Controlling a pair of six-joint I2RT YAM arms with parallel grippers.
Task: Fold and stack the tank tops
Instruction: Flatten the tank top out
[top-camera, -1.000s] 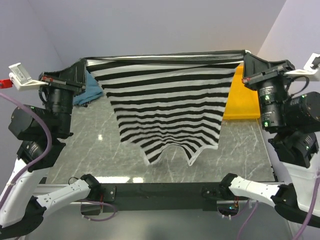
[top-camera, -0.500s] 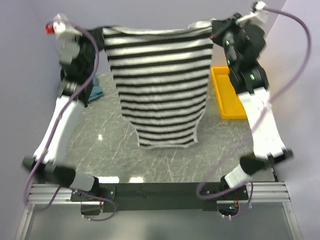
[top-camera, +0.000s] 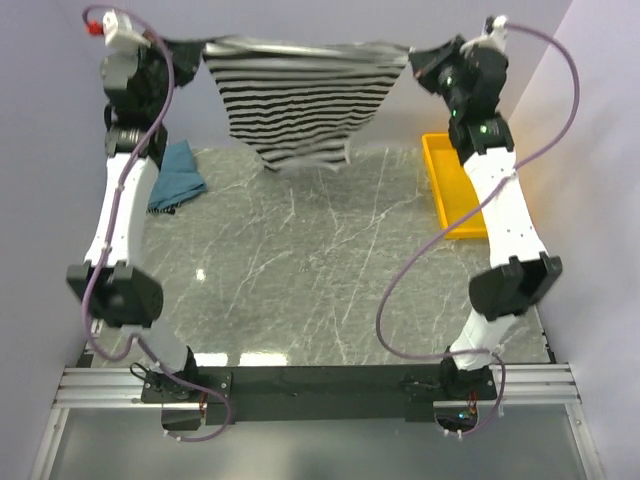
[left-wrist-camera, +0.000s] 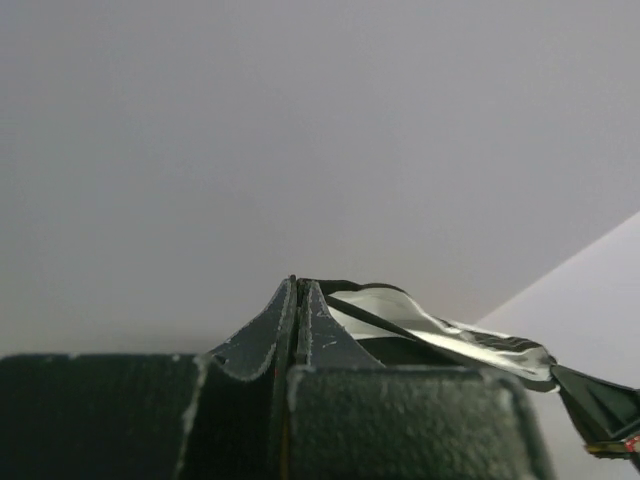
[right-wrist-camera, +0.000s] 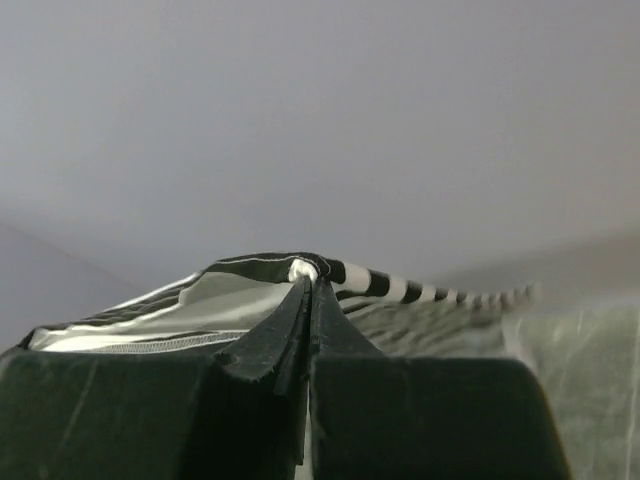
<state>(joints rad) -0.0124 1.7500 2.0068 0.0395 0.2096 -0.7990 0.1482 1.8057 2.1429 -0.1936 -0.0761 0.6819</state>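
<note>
A black-and-white striped tank top (top-camera: 300, 95) hangs in the air at the far side of the table, stretched between both arms. My left gripper (top-camera: 190, 50) is shut on its left corner, and its cloth (left-wrist-camera: 440, 330) trails off to the right of the pinched tips (left-wrist-camera: 298, 285). My right gripper (top-camera: 418, 55) is shut on the right corner, with the hem (right-wrist-camera: 300, 268) bunched at the tips (right-wrist-camera: 312, 282). A teal-blue tank top (top-camera: 175, 178) lies folded on the table at the left, under the left arm.
A yellow plastic tray (top-camera: 450, 185) stands at the table's right edge, beside the right arm's forearm. The grey marble tabletop (top-camera: 320, 270) spreads below the hanging cloth. Both arms reach far back, toward the rear wall.
Both arms have swung away toward the back wall, carrying the striped tank top with them. Its lower edge has moved from mid-table to the far side.
</note>
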